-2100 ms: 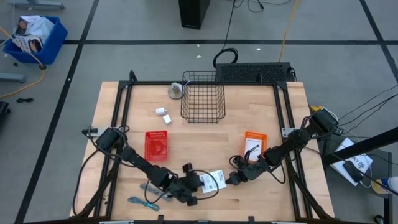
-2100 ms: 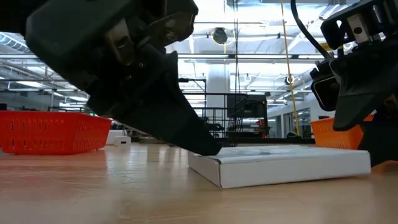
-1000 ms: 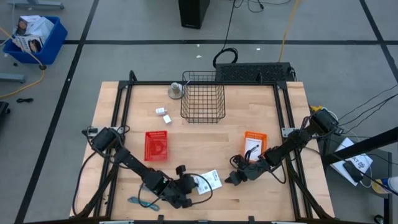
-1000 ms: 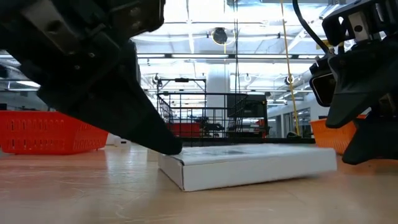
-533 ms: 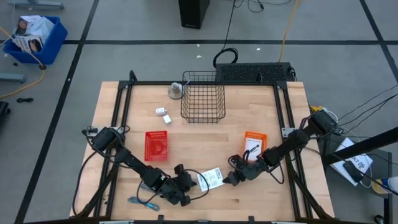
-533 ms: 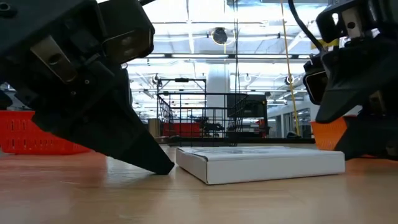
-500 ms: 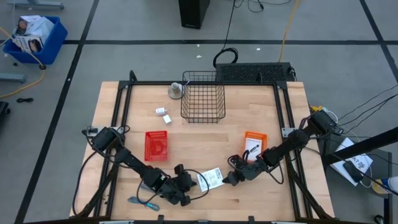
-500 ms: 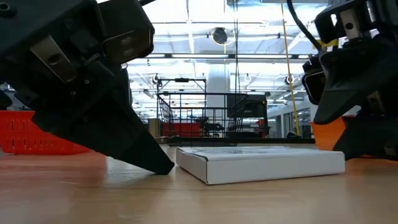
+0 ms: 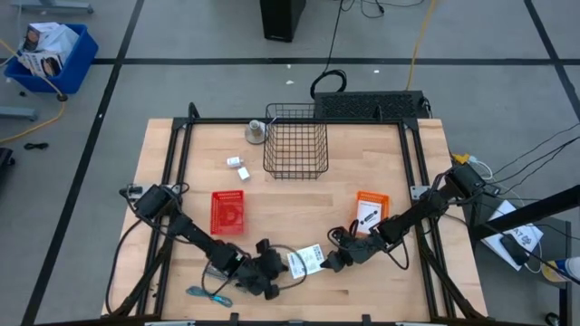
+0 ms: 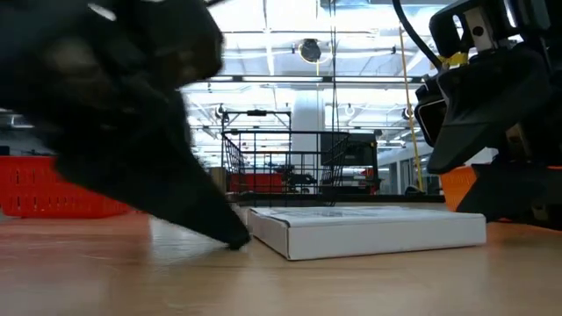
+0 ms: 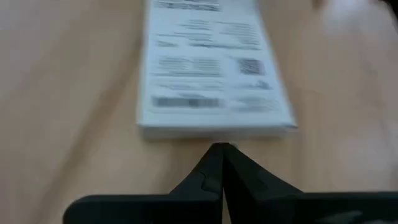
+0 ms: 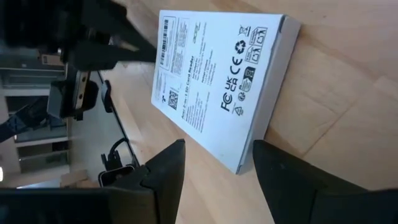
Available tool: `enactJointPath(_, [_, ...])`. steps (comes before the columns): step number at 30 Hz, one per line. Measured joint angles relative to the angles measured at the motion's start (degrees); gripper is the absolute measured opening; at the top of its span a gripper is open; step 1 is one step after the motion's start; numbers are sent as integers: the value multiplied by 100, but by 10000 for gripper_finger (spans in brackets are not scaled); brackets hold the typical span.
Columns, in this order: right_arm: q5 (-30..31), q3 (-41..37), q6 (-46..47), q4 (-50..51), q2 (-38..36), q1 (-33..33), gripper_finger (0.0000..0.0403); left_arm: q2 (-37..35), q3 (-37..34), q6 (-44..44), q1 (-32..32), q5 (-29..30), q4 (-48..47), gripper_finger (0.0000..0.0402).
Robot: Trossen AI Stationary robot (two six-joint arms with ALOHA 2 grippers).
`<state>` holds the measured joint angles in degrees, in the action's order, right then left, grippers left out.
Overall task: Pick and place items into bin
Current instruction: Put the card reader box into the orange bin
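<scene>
The pale wooden table [image 9: 290,199] with its dark metal frame carries everything. Both dark jointed arms reach low across its near part, stretched almost flat and converging on the middle of the front edge.

The black wire-mesh bin [image 9: 296,140] stands at the far middle, with 2 tiny white blocks [image 9: 239,167] just to its left. A red slotted plastic basket [image 9: 227,212] sits left of centre; an orange tray [image 9: 370,210] sits to the right.

The flat white printed cardboard packet [image 9: 307,261] lies on the wood between the 2 grippers, its top covered in small text, barcodes and symbols.

The left gripper [image 9: 269,274] rests at table level with its fingers pressed together into 1 point, the tip at the packet's short edge and holding nothing. The right gripper [image 9: 332,262] is about half open, its 2 dark fingers [image 12: 166,171] facing the packet's opposite end, gripping nothing.

A thin teal-blue cord [image 9: 207,295] lies near the front left corner.
</scene>
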<state>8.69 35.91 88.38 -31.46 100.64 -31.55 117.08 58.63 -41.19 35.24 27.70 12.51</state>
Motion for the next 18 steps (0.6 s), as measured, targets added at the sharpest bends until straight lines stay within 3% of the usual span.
enactJointPath(9, [-97,-21,-350,-293,7,31,185,-15,7,101,-371,-541,127,4])
enactJointPath(18, [-121,-27,-1063,-702,28,96,185,-17,-15,212,-402,-538,293,4])
